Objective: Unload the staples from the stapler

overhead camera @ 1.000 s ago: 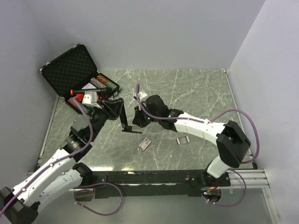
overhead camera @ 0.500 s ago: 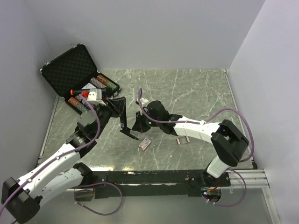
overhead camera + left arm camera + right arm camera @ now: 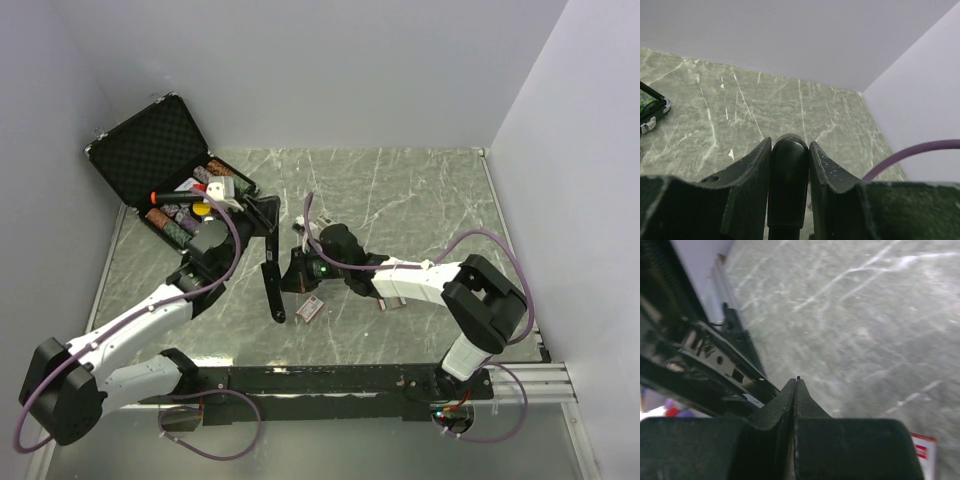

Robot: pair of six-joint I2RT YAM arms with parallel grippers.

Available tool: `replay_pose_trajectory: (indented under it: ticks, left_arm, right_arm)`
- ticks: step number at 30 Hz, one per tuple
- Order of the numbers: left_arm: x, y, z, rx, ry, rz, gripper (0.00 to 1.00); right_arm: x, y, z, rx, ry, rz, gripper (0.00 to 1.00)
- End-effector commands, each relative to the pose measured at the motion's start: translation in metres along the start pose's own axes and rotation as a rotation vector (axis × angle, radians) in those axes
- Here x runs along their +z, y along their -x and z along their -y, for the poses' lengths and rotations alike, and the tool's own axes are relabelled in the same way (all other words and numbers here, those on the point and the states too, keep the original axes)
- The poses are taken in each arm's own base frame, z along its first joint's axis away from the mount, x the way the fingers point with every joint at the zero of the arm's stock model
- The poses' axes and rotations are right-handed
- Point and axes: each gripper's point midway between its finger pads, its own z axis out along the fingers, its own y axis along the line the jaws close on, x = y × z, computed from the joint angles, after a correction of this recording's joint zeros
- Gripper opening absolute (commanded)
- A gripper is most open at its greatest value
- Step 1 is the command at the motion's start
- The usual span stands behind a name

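The black stapler (image 3: 272, 285) hangs opened out, its long arm pointing down toward the near edge. My left gripper (image 3: 262, 214) is shut on its rounded black end (image 3: 788, 172), which fills the gap between both fingers. My right gripper (image 3: 291, 274) is just right of the stapler's middle with its fingers pressed together (image 3: 797, 383); a tiny dark nub shows at the tips, too small to identify. The stapler's metal magazine (image 3: 715, 360) lies just left of those tips. No staples show clearly.
An open black foam-lined case (image 3: 150, 140) with poker chips stands at the back left. A small red-and-white box (image 3: 311, 309) lies right of the stapler's lower end, also seen as a box corner (image 3: 923, 447). Another small box (image 3: 392, 299) lies under the right forearm.
The left arm has carried the stapler right and toward the back, and its long arm has swung down toward the near edge. The right gripper has stayed shut, close beside it.
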Motion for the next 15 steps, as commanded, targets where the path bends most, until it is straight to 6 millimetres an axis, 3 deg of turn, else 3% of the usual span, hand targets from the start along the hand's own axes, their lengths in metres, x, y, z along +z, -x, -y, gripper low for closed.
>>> replay_pose_trajectory:
  ticks: [1, 15]
  left_arm:
    - [0.015, 0.053, 0.029, -0.11, -0.055, 0.182, 0.01]
    - [0.027, 0.03, 0.023, -0.082, -0.006, 0.14, 0.01]
  right_arm:
    - [-0.002, 0.012, -0.04, 0.024, 0.182, 0.026, 0.0]
    - [0.004, 0.013, -0.055, 0.043, 0.233, -0.015, 0.0]
